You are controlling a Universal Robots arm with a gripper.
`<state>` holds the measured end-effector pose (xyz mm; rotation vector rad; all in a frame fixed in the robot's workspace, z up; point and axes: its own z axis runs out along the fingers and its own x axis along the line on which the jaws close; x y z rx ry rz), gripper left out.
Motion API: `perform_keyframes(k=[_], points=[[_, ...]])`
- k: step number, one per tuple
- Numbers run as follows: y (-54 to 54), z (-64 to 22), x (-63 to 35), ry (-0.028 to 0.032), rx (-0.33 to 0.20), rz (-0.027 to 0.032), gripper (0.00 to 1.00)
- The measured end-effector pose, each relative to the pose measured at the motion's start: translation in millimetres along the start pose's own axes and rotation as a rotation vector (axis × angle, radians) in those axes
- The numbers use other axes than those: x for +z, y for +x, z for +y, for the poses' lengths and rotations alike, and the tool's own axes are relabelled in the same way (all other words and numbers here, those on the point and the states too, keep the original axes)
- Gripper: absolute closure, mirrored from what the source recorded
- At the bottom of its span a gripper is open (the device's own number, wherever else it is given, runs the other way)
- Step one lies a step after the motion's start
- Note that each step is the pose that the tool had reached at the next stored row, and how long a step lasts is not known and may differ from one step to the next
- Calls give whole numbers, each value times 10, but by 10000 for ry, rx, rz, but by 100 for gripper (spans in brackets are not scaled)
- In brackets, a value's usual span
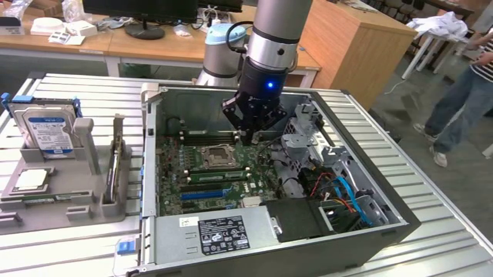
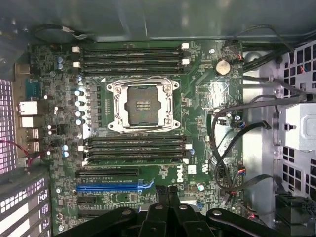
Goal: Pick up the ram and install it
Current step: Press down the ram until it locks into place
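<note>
matt grey metal case (image 1: 254,245), glossy green motherboard (image 2: 207,98), ribbed metal table (image 1: 69,254).

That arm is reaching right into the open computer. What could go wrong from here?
The shut gripper hangs low over the motherboard; a small slip could knock the uncovered processor socket and possibly damage it. Loose black cables lie close by and might snag on the gripper if it swings that way.

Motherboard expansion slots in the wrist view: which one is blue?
The second long slot from the bottom. It alone is bright blue; the expansion slots on either side of it are black.
</note>
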<state>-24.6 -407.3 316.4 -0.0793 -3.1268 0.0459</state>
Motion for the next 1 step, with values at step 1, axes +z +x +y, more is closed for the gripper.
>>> perform_keyframes(k=[1], points=[[0, 0, 0, 0, 0, 0, 89]])
